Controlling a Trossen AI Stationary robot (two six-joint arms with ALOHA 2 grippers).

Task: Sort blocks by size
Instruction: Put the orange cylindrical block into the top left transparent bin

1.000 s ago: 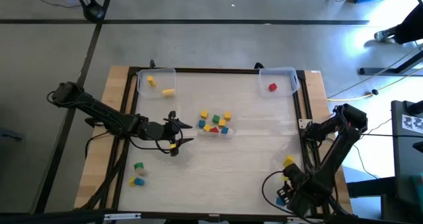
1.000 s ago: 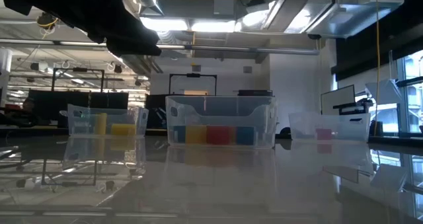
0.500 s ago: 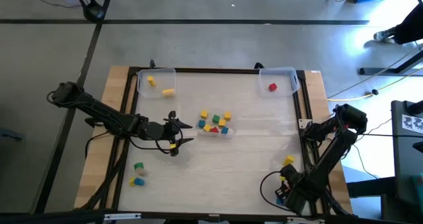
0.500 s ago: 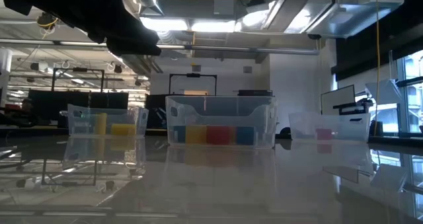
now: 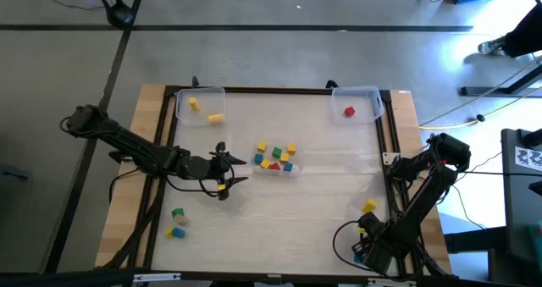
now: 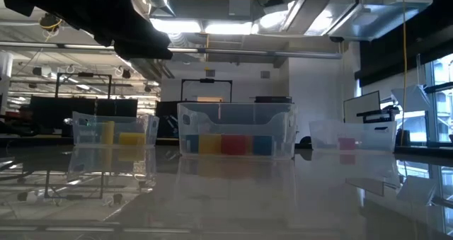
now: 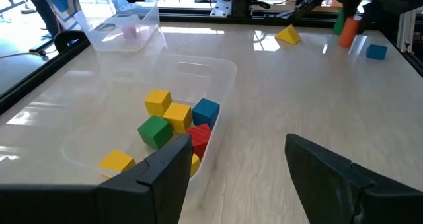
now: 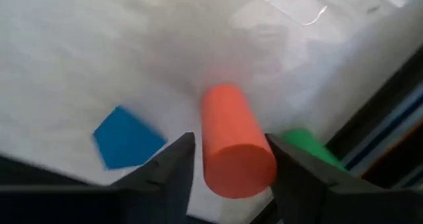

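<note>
Between the right tool's (image 8: 225,178) fingers stands an orange cylinder block (image 8: 232,139).

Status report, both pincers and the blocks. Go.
Left pincer open, empty, beside middle bin. Right pincer closing around orange cylinder, near corner. Nothing in the way.

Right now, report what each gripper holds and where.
Left gripper: open, holding nothing. Right gripper straddles the orange cylinder across its round sides; whether it actually grips it cannot be told.
</note>
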